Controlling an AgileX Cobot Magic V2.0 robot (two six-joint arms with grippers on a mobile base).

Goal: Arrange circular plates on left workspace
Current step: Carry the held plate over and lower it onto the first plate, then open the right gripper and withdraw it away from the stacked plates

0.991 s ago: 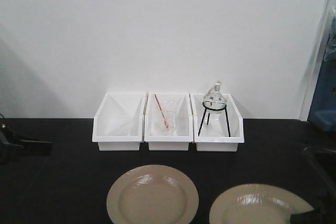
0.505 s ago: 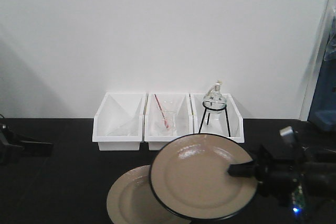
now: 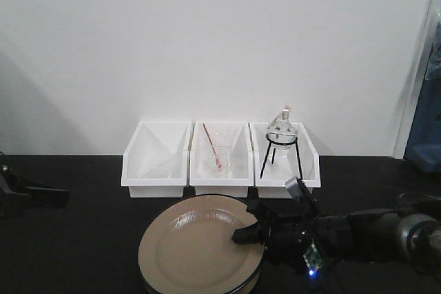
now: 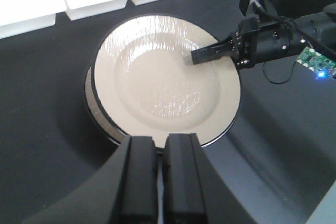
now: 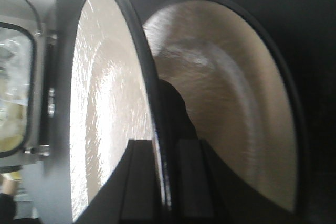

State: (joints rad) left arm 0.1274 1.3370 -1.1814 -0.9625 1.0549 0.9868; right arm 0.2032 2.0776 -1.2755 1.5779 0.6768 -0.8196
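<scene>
Two beige circular plates are stacked on the black countertop of the left workspace [image 3: 83, 239]. The top plate [image 3: 196, 249] [image 4: 163, 77] covers most of the lower plate [image 4: 92, 100], which shows only as a sliver on the left. My right gripper [image 3: 247, 233] [image 5: 165, 150] is shut on the top plate's right rim. In the right wrist view the held plate [image 5: 105, 103] stands at an angle over the lower plate [image 5: 231, 108]. My left gripper [image 4: 160, 148] hovers at the near edge of the stack, shut and holding nothing.
Three white bins [image 3: 220, 180] line the back wall. The middle bin holds a beaker with a red rod [image 3: 217, 156], and a round flask on a black tripod [image 3: 281, 132] stands in the right one. The left arm [image 3: 27, 194] sits at the far left.
The right gripper lifted the right-hand plate, carried it left and lowered it over the other plate. The left arm stayed where it was.
</scene>
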